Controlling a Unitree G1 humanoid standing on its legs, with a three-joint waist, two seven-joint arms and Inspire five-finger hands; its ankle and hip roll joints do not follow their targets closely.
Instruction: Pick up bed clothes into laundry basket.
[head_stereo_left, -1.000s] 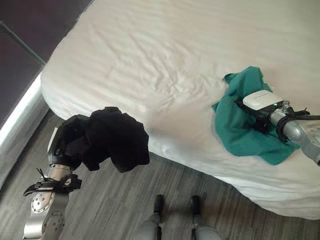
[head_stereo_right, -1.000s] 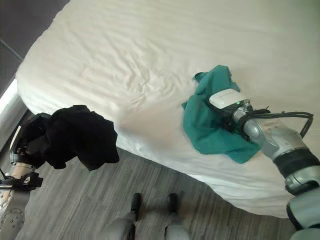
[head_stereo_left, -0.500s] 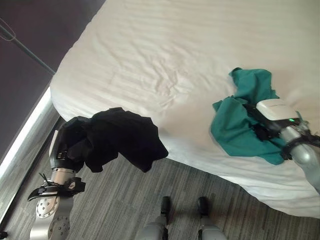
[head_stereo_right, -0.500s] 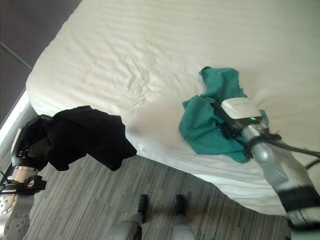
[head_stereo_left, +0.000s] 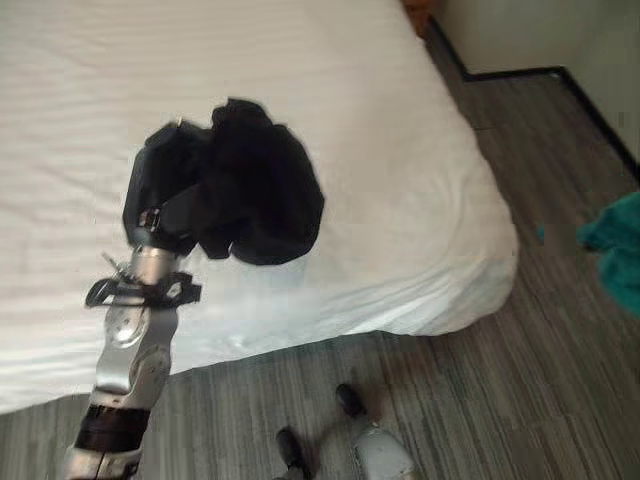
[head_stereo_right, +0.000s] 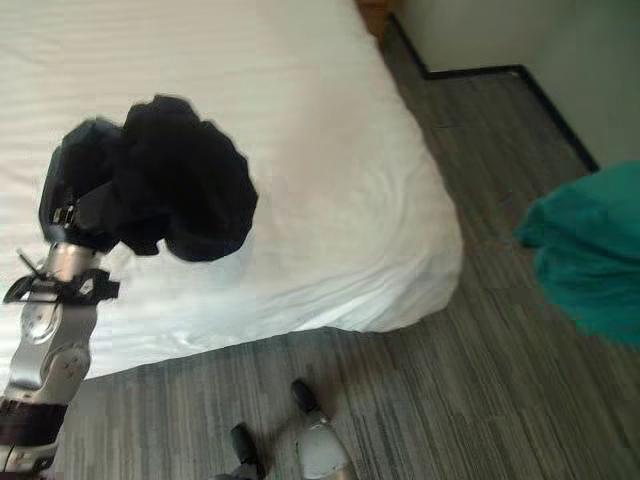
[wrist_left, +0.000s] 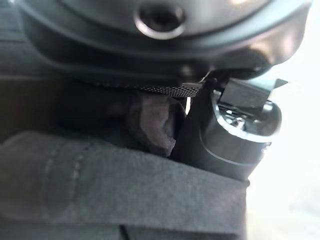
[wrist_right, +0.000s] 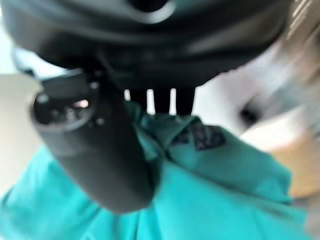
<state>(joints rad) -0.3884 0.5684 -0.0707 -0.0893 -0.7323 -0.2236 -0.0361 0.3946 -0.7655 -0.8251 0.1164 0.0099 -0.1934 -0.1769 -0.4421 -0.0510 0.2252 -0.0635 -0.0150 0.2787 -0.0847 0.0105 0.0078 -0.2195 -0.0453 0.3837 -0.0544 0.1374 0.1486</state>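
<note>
The robot's left hand (head_stereo_left: 165, 195) is raised over the near part of the white-sheeted bed (head_stereo_left: 400, 170), its dark fingers curled round a bunched black cloth garment (head_stereo_left: 255, 195) that hangs in a rounded clump beside and in front of the hand, clear of the sheet. In the left wrist view the same black fabric (wrist_left: 150, 125) is wadded tight between the thumb and the palm, with a broader fold of it lying across the lower part of the picture.

The teal-green cloth garment (head_stereo_right: 585, 250) shows at the right edge of both eye views, hanging over the grey wood-look floor (head_stereo_right: 470, 370) well apart from the bed's corner. In the right wrist view the right hand (wrist_right: 95, 145) holds it — the thumb lies across the teal-green fabric (wrist_right: 215, 170) and the fingers are closed into the folds, so the cloth is gathered against the palm.

The bed's rounded corner (head_stereo_left: 490, 260) sits between the two garments. Past it, a dark baseboard (head_stereo_left: 500, 73) runs along a pale wall at the far right.
</note>
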